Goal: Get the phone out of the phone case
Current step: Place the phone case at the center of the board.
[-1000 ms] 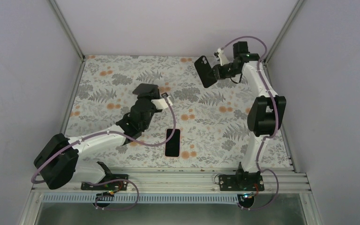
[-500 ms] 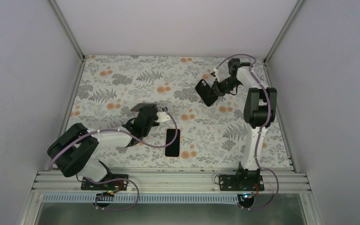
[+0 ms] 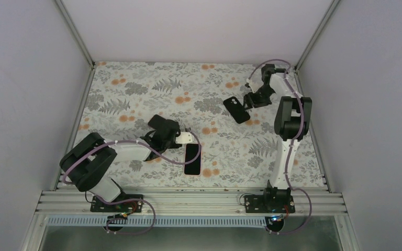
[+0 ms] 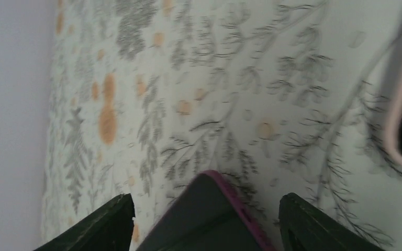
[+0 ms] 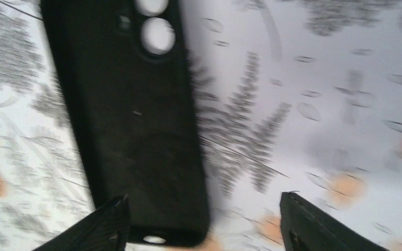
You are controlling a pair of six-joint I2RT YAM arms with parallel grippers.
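The phone (image 3: 192, 158), a dark slab with a purple edge, lies flat on the floral cloth near the front. My left gripper (image 3: 186, 142) is low beside its far end and open. In the left wrist view, a corner of another dark slab pokes up between the spread fingers (image 4: 110, 225), untouched. The black phone case (image 3: 236, 110) lies on the cloth at the back right. My right gripper (image 3: 247, 102) hovers open just right of it. In the blurred right wrist view, the case (image 5: 131, 104), camera holes up, ends by the left finger (image 5: 104, 227).
The floral cloth (image 3: 136, 89) covers the table, walled by grey panels at the left, back and right. The metal base rail (image 3: 188, 201) runs along the near edge. A purple cable (image 3: 157, 157) loops from the left arm close to the phone.
The right arm lowered the case from the air onto the cloth and let go. The left arm lowered another dark slab onto the cloth, and its jaws opened.
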